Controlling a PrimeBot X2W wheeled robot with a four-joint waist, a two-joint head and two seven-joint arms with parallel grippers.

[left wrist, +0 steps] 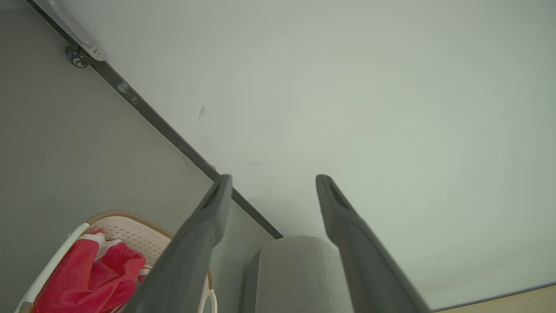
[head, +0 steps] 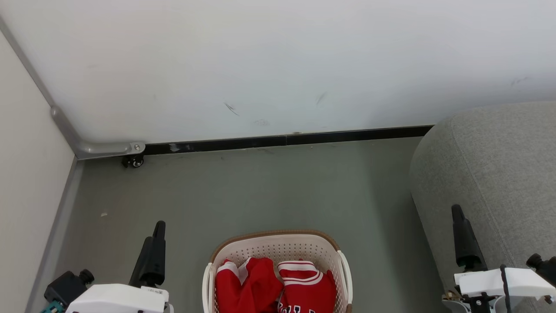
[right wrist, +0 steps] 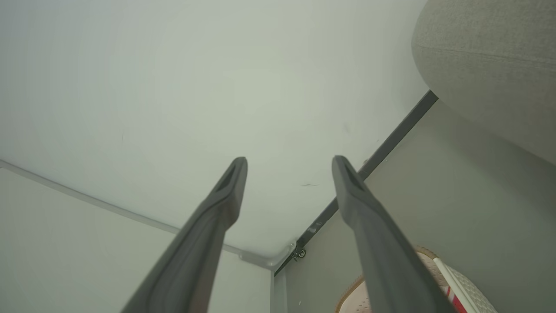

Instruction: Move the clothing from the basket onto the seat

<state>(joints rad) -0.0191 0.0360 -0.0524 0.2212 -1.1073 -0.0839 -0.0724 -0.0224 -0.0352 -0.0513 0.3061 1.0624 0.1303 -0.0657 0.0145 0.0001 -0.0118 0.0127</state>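
Grey-green floor (head: pixel 260 191) and pale, scuffed wall (head: pixel 260 65) in a bare corner of a room. At lower left of the head view, left gripper (left wrist: pixel 273 180), long dark fingers spread wide, nothing between them, raised above the floor and aimed toward the wall. At lower right, right gripper (right wrist: pixel 289 161), likewise spread wide and empty, poised just in front of the rounded flank of the seat (head: pixel 491 165).

Between the two arms, at the bottom edge of the head view, the basket (head: pixel 278 237): cream, perforated, brown-rimmed, standing on the floor. Inside it, the clothing (head: pixel 278 282): two red garments with white stripe trim, crumpled side by side, well clear of both grippers, with black-and-white lettering on the right-hand one cut off by the frame edge.

To the right of the basket and apart from it, the seat again: large, grey, woven, with a stitched seam along its rounded edge.

Farther back, black skirting (head: pixel 304 139) along the foot of the wall, ending at a grey metal bracket (head: pixel 104 148) with a small caster (head: pixel 135 161) beneath. Off-white panel (head: pixel 26 152) down the left side.
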